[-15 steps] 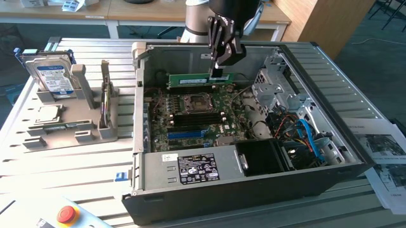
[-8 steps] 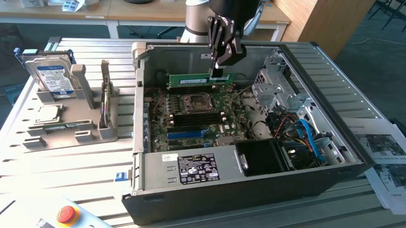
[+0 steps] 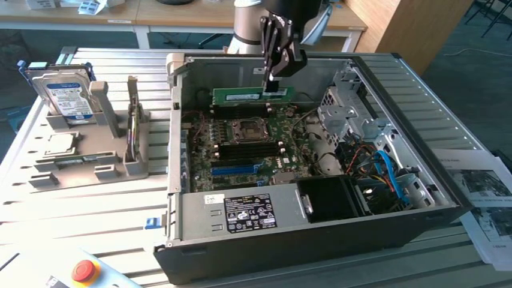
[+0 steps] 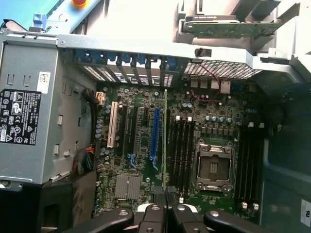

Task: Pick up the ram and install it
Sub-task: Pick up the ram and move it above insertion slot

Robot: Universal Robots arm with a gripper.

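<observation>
**pc_tinker:** So where's this at? I see the gripper [image 3: 274,89] clamped shut on the ram [image 3: 240,95], pinching its top edge toward one end. The stick hangs level above the far part of the motherboard [image 3: 264,135] inside the open case [image 3: 320,240]. It's not touching anything below, as far as I can tell.

**slotjockey:** Yep, reads like the carry-to-slot bit to me. In the wrist view the ram [image 4: 165,141] is edge-on, a thin line running parallel to the black memory slots [image 4: 182,150], between them and the blue slot [image 4: 155,133]. So the angle looks good, but it seems to sit just beside the nearest black slot, not over it (camera offset could be fooling me though).

**pc_tinker:** What makes it go well?

**slotjockey:** Sort the sideways alignment first. Then go straight down with the stick level, so both ends meet the slot together. With the grip off-centre, I'd guess the free end wants to tip or lag under pressure. The notch has to match the slot key too, and I can't tell if the white latch tabs [image 4: 178,118] are swung open. Mind the CPU socket [image 4: 213,167] right beside the slots, a sideways slip there would be ugly.
</observation>
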